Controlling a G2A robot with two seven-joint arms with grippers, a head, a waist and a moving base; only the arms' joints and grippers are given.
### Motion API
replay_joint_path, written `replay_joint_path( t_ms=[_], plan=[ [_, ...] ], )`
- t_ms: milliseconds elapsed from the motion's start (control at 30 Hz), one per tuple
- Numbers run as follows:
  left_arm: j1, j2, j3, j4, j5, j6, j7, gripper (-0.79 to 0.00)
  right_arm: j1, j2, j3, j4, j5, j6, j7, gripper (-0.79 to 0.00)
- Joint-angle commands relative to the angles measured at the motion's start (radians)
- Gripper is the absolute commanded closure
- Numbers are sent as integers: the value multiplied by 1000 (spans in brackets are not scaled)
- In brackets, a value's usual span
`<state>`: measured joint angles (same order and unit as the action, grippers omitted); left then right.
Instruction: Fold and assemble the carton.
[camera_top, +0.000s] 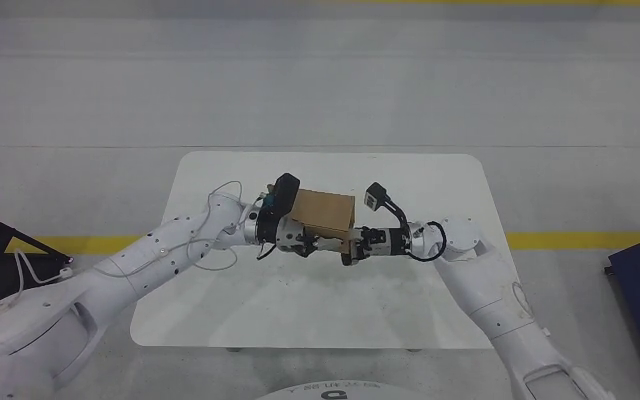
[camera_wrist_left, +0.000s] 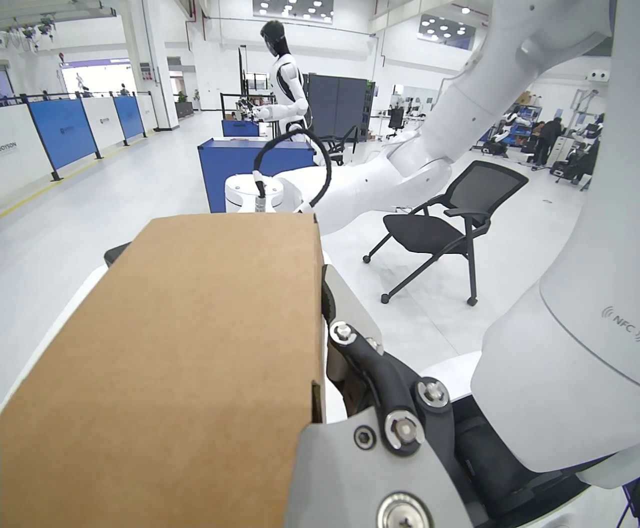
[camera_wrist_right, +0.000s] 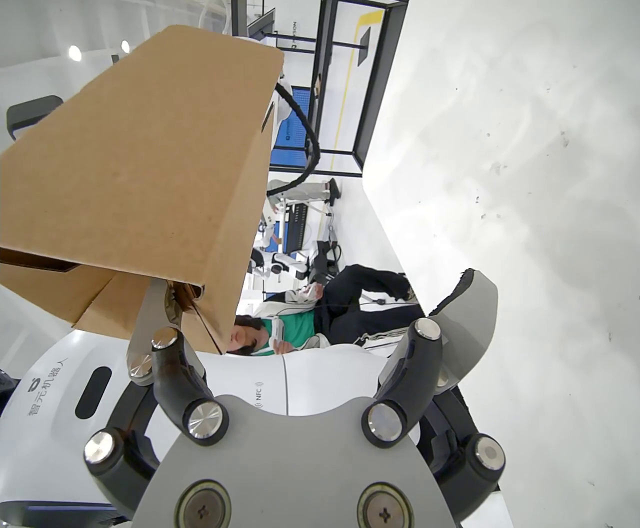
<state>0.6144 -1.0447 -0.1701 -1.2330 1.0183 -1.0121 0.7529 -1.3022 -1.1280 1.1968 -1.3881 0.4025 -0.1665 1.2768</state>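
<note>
1. Though its underside is hidden, the brown rectangular cardboard carton (camera_top: 323, 208) sits over the white desk (camera_top: 420, 290), between both tools.
2. Right tool (camera_wrist_right: 310, 290) gapes wide, holding nothing: one finger (camera_wrist_right: 147, 310) pokes into the carton's open end, the other stands well apart.
3. Left tool (camera_top: 298, 238) lies at the carton's near edge; cardboard covers part of it, but it grips the carton.

The carton (camera_top: 325, 208), the left end effector (camera_top: 306, 243) and the right end effector (camera_top: 348, 248) block the middle of the top view. A hand could pass over the worktop (camera_top: 300, 310) lower down and at the upper right.
</note>
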Motion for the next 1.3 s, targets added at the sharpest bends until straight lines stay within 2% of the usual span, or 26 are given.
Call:
replay_joint_path(
  t_ms=[0,367,467,567,633,733,833,933,967,1000,1100,1133,1167,1233,1267],
  plan=[
    [1,0,0,0,0,0,-2,0,4,0,-1,7,4,-5,-10,-785],
    [-7,10,0,17,3,0,1,0,-51,23,118,30,92,-52,-62,-785],
    [-18,13,0,46,11,0,-74,0,-75,29,151,25,124,-71,-58,-785],
    [-40,5,-4,79,-37,43,-309,0,-105,35,187,21,168,-100,-44,-785],
    [-53,-7,-6,68,-110,166,-581,0,-125,39,210,19,195,-119,-32,-785],
    [-82,-30,-11,-56,-265,363,-1028,0,-153,44,237,13,227,-142,-23,-785],
    [-123,-54,-9,-162,-363,459,-1353,0,-175,47,258,8,253,-158,-19,-785],
    [-157,-93,0,-211,-412,576,-1620,0,-192,49,275,6,276,-169,-15,-785],
    [-161,-110,0,-215,-417,602,-1696,-139,-197,50,281,6,284,-173,-11,-785],
    [-160,-128,0,-214,-426,620,-1759,-215,-202,51,287,7,291,-176,-7,-785],
    [-147,-191,0,-172,-436,651,-1938,-286,-215,54,299,7,306,-188,10,-785],
    [-143,-213,0,-156,-426,652,-1965,-357,-219,55,302,6,308,-191,15,-785],
    [-139,-234,0,-136,-428,651,-1959,-480,-221,55,304,6,310,-192,18,-785],
    [-130,-272,0,-81,-422,632,-1964,-474,-224,56,307,4,312,-192,20,-785],
    [-126,-289,0,-56,-418,626,-1961,-508,-225,57,307,4,312,-192,20,-785]
  ],
)
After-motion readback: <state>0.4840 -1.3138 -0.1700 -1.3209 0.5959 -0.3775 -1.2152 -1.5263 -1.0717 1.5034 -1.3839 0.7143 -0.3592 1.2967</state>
